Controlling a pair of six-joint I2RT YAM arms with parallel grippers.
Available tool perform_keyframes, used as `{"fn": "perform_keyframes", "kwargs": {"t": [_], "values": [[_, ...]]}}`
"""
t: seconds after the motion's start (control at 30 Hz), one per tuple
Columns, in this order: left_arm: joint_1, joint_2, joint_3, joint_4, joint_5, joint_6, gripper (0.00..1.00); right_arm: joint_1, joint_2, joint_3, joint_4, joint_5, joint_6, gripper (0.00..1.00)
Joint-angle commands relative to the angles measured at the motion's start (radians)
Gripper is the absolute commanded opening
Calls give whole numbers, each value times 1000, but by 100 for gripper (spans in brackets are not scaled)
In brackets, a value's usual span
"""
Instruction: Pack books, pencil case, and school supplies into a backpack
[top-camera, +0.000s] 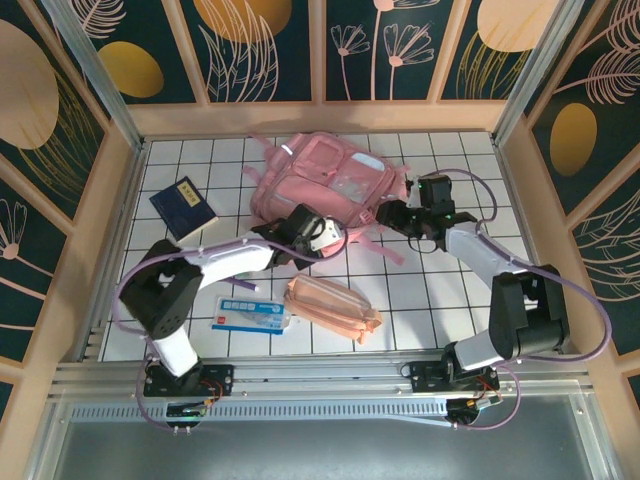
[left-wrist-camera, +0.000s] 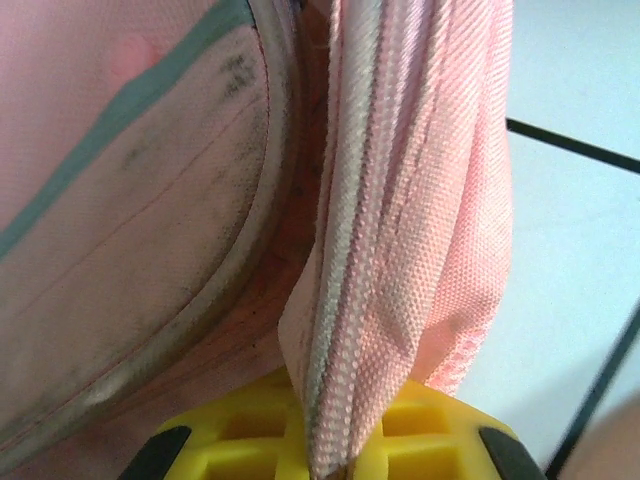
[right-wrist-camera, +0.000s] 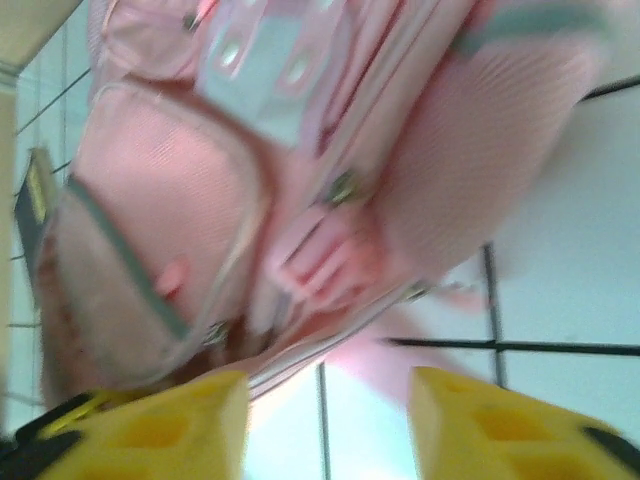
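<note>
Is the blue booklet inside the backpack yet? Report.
No, the blue booklet lies flat on the table, to the left of the backpack and apart from it.

Left end effector (left-wrist-camera: 335, 445) pinches backpack (left-wrist-camera: 400, 250) fabric fold.

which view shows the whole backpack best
Top external: the backpack appears almost whole there, in sharp focus. Left wrist gives a close-up fold of its pink fabric; right wrist a blurred part of its front pockets.
</note>
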Motion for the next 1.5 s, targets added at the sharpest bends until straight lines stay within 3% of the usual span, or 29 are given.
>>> {"fn": "perform_keyframes", "kwargs": {"t": [0.0, 0.1, 0.23, 0.3, 0.47, 0.73, 1.13, 1.2, 1.47], "values": [[38, -130, -29, 105, 38, 31, 0, -8, -11, 4, -55, 90, -157, 54], [59, -159, -30, 90, 97, 32, 0, -6, 14, -26, 10, 68, -208, 53], [77, -187, -21, 74, 153, 58, 0, 2, 33, -52, 125, -125, -287, 55], [85, -190, -11, 62, 166, 70, 0, 14, 30, -62, 163, -115, -309, 63], [93, -179, 25, 33, 220, 98, 0, 6, 71, -86, 267, -133, -346, 63], [93, -174, 67, 20, 270, 95, 0, 8, 185, -49, 361, -225, -329, 51], [93, -174, 75, -12, 256, 125, 0, -4, 171, -55, 378, -157, -390, 13], [96, -178, 73, -14, 246, 127, 0, -1, 159, -66, 372, -146, -389, 2], [96, -153, 57, 41, 260, 67, 0, 126, -15, -171, 376, -107, -334, 0]]}}
